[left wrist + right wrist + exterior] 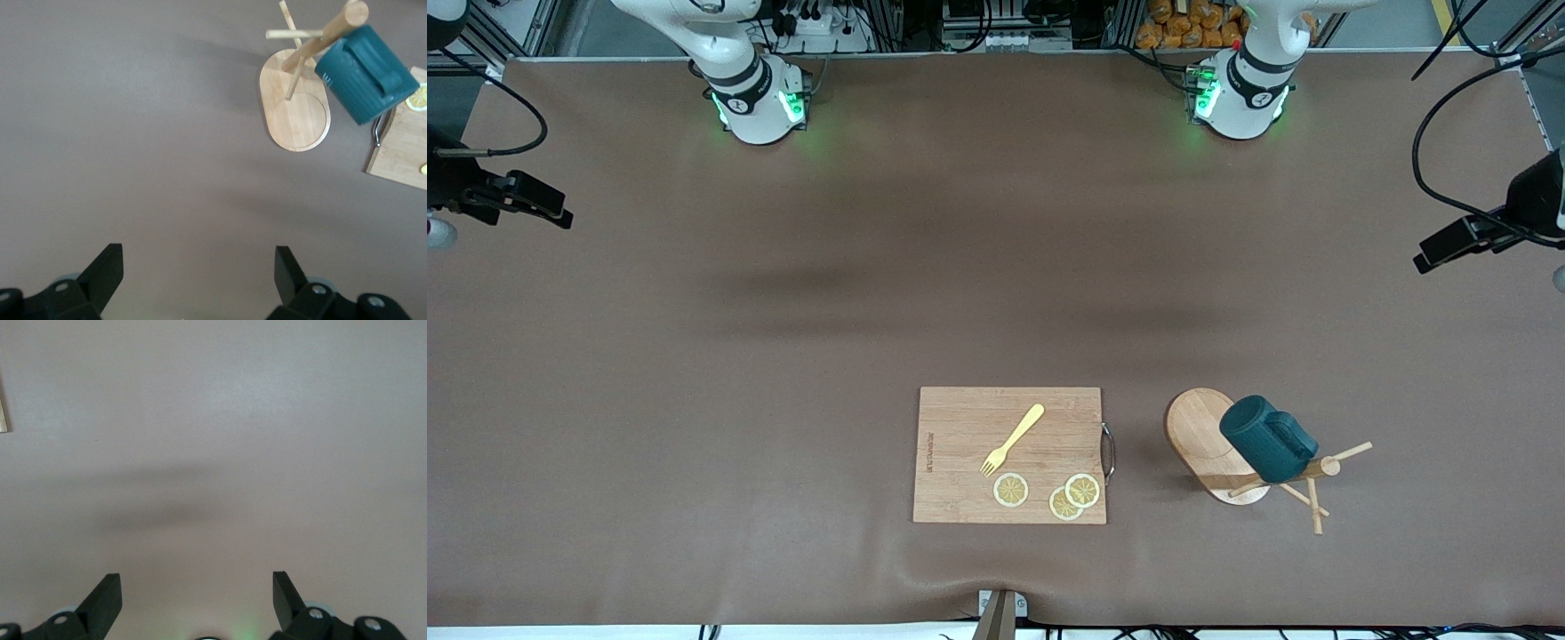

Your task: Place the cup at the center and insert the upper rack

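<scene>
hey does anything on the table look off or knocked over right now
Nothing looks spilled or knocked over. The cup hangs tilted on a peg of the upper rack, as a mug tree holds it. Both grippers, left and right, are open over bare table.

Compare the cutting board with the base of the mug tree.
The cutting board is rectangular with a metal handle; the mug tree's base is oval. The board carries a fork and lemon slices; the base carries a post with pegs, a cup hung on it. Both are light wood, flat on the table.
</scene>
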Motion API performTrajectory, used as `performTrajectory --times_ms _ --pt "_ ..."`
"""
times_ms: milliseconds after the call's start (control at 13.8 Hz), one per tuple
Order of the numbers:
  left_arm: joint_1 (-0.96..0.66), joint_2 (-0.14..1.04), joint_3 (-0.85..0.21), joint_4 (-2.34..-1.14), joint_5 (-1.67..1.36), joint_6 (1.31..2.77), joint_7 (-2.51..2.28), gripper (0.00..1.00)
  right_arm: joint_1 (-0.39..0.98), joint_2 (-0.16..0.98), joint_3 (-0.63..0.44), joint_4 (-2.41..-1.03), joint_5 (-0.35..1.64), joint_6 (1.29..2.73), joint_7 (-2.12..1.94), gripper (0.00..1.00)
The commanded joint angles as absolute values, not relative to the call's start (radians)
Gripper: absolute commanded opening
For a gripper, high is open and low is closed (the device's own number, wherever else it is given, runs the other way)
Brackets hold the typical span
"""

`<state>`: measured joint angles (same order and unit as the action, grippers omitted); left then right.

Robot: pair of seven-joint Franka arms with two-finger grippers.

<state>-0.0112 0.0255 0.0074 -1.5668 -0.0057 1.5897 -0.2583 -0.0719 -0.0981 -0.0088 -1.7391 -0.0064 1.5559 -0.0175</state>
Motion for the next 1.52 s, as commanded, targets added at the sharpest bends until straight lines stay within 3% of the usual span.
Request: performTrajectory --times_ms 0,506,1446 --pt "-0.023 -0.037 0.02 -1.629 -0.023 1.617 -0.241 1.0 -0.075 -0.11 -0.003 -1.736 -0.014 1.548 -0.028 1.0" --pt "-0.026 -0.038 0.021 -1.579 -0.008 1.574 -0.209 1.0 -0.064 -0.112 -0.002 -1.735 -0.014 1.546 -0.028 1.0" --pt "-0.025 -0.038 -0.069 -1.555 -0.006 1.528 -0.186 1.0 -0.064 -0.112 -0.003 -1.735 -0.015 1.546 -0.029 1.0"
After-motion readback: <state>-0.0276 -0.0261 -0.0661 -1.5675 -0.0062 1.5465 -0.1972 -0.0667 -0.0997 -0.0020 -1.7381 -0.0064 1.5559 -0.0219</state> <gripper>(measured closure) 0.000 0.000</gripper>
